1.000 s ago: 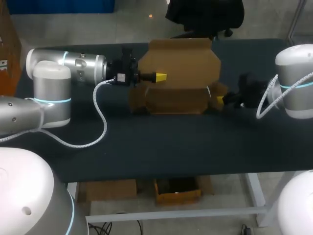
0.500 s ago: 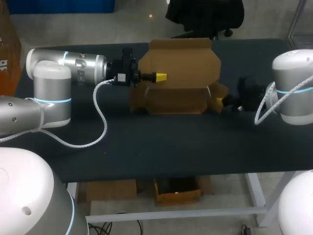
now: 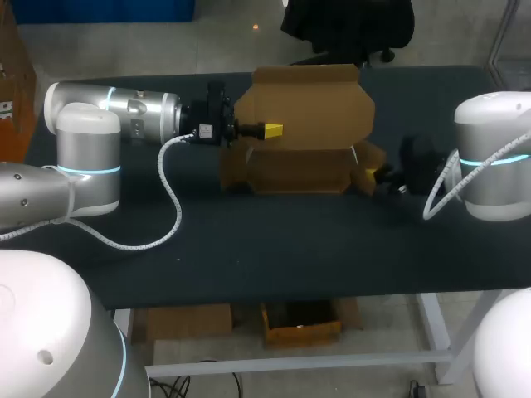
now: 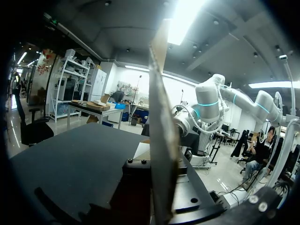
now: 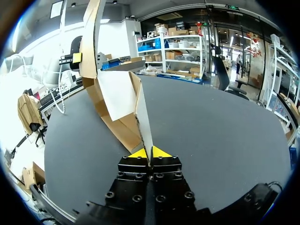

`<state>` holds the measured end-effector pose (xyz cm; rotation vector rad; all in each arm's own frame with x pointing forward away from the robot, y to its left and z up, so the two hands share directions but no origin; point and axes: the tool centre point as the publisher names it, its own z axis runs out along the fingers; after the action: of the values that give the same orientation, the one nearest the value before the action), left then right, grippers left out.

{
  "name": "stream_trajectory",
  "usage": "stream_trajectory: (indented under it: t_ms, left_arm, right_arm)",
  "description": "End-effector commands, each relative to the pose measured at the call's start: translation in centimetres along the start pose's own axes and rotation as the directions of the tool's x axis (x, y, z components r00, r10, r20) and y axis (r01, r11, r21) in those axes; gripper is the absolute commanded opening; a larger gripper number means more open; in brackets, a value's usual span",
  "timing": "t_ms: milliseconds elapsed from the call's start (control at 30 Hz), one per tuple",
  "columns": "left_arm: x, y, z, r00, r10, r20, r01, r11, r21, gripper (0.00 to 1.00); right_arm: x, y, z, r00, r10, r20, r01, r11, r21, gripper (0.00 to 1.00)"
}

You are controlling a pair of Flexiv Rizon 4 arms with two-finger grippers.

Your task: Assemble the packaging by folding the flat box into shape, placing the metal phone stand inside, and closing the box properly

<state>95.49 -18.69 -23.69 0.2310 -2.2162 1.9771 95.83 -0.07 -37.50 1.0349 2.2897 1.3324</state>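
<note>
The dark table (image 3: 290,249) is carrying everything. My left arm (image 3: 116,112) is coming in from 9 o'clock and my right arm (image 3: 494,157) from 3 o'clock, both lying low over the tabletop. A white braided cable (image 3: 170,199) is looping from the left arm's wrist down onto the table.

The half-folded cardboard box (image 3: 303,157) is sitting toward 12 o'clock of the table's middle, directly between the two arms. Its wide rear panel (image 3: 307,104) is standing up behind the lower body.

The left gripper (image 3: 272,129) is meeting the box at its 9 o'clock side. One yellow tip is lying against the rear panel's face. In the left wrist view that panel is running edge-on through the gripper's middle, so the fingers are pinching it from both sides.

The right gripper (image 3: 375,172) is at the box's 4 o'clock corner. In the right wrist view its two yellow tips are pressed together on the thin edge of a side flap (image 5: 142,112), with the rest of the box rising ahead and to the left at 11 o'clock.
</note>
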Motion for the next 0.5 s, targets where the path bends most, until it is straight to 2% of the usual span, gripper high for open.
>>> stream_trajectory:
  t_ms: [33, 500]
  left_arm:
    - [-0.06, 0.38, 0.21, 1.0, 0.0, 0.0, 0.0, 1.0, 0.002, 0.0]
    - [-0.06, 0.38, 0.21, 1.0, 0.0, 0.0, 0.0, 1.0, 0.002, 0.0]
  right_arm:
    - [0.79, -0.15, 0.38, 1.0, 0.003, 0.021, -0.003, 1.0, -0.009, 0.0]
    - [1.39, -0.23, 0.42, 0.998, 0.032, 0.056, -0.031, 0.999, -0.017, 0.09]
